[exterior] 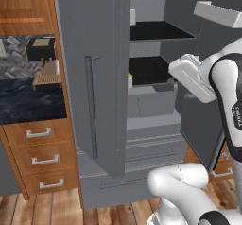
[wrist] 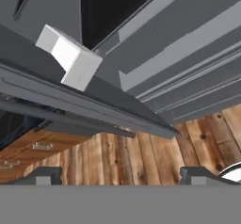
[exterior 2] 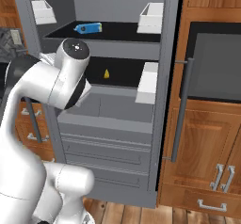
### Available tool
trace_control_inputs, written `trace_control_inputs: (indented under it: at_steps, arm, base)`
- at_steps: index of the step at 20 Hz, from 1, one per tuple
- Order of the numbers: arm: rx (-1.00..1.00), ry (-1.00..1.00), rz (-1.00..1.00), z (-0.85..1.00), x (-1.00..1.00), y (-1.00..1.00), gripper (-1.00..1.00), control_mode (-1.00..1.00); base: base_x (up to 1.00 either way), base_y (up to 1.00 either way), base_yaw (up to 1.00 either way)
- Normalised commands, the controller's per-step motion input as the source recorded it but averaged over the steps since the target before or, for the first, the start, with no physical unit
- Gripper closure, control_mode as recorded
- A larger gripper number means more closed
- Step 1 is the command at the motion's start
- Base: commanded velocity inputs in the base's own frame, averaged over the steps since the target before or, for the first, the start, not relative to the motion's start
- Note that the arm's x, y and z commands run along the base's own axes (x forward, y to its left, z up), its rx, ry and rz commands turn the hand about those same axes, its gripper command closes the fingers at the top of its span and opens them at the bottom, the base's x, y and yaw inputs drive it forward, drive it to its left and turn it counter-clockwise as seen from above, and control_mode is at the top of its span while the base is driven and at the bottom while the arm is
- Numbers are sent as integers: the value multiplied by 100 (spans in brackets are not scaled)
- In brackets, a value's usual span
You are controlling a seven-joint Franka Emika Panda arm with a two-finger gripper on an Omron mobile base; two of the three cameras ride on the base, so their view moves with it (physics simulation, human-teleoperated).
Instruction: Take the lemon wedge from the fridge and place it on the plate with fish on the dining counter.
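While the doors are standing wide, the white arm is reaching toward the open cabinet in a rendered kitchen.

Fridge (exterior 2: 113,119): a tall matte grey double-door unit is standing open, showing flat black shelves, boxy white door bins and smooth drawer fronts below; long straight bar handles are running down both doors.

Floor (wrist: 155,148): warm wood planks with visible knots are lying beneath the fridge.

Step in hand: the arm appears to be making its approach to the fridge interior, with the pick not yet made.

Tool (wrist: 120,175): its two small dark fingertips are standing far apart with nothing between them, pointing down toward the fridge's lower front and the floor.

Blue carton (exterior 2: 87,28): a small rectangular box is lying on its side on the upper shelf.

Lemon wedge (exterior 2: 107,74): a tiny, glossy yellow crescent is sitting on the black middle shelf, well apart from the tool.

Next move: the hand is likely needing to tilt up and reach into the middle shelf, centring its fingers on a very small, curved target before closing.
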Motion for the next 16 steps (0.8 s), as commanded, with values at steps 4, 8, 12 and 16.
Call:
trace_control_inputs:
  at_steps: [4, 8, 12, 16]
  arm:
    - [0, -3, 11, -19, 100, -3, -100, -100]
    - [0, -4, 9, -2, 100, 0, -100, -100]
    - [0, -3, 8, 0, 100, 1, -100, -100]
    - [0, -6, 15, 0, 78, 34, -100, -100]
  base:
    - [0, 0, 0]
    - [0, 0, 0]
    - [0, 0, 0]
    - [0, 0, 0]
